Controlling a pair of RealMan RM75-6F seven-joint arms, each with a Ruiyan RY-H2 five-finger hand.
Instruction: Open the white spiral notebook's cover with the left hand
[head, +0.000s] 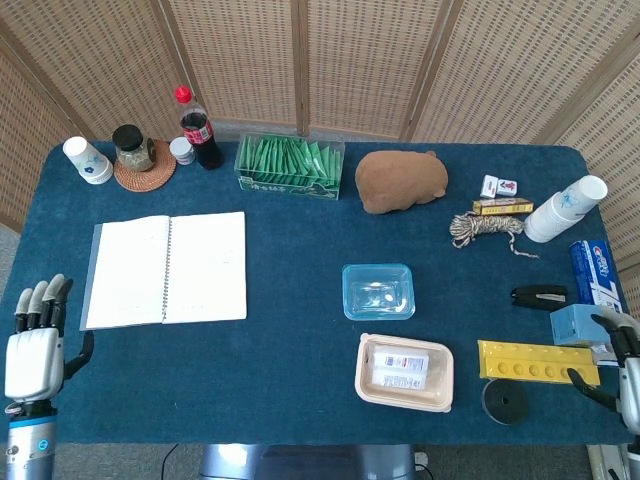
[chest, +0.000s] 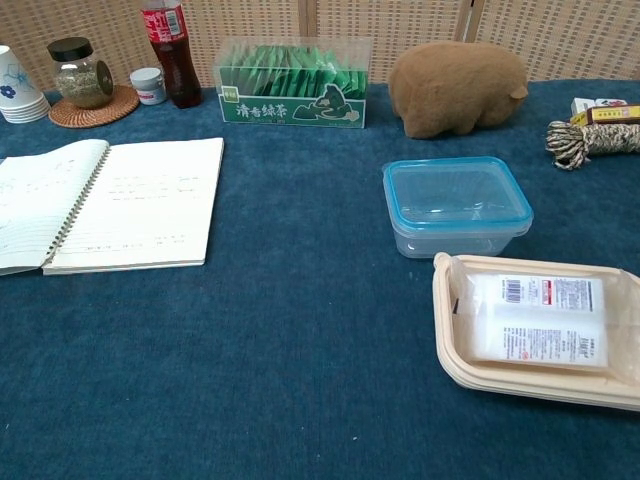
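The white spiral notebook (head: 166, 270) lies wide open and flat on the blue table (head: 300, 340), its cover (head: 125, 273) folded out to the left of the spiral; the chest view shows the notebook (chest: 110, 205) at the left. My left hand (head: 34, 350) hangs at the table's front left corner, below and left of the notebook, fingers straight and apart, holding nothing. My right hand (head: 622, 368) shows only partly at the far right edge, beside a blue box (head: 586, 325). Neither hand appears in the chest view.
Behind the notebook stand a cola bottle (head: 200, 128), a jar on a coaster (head: 134, 150), paper cups (head: 87, 159) and a green tea box (head: 290, 166). A brown plush (head: 400, 181), a clear blue-rimmed container (head: 378, 291) and a beige tray (head: 404, 372) occupy the middle.
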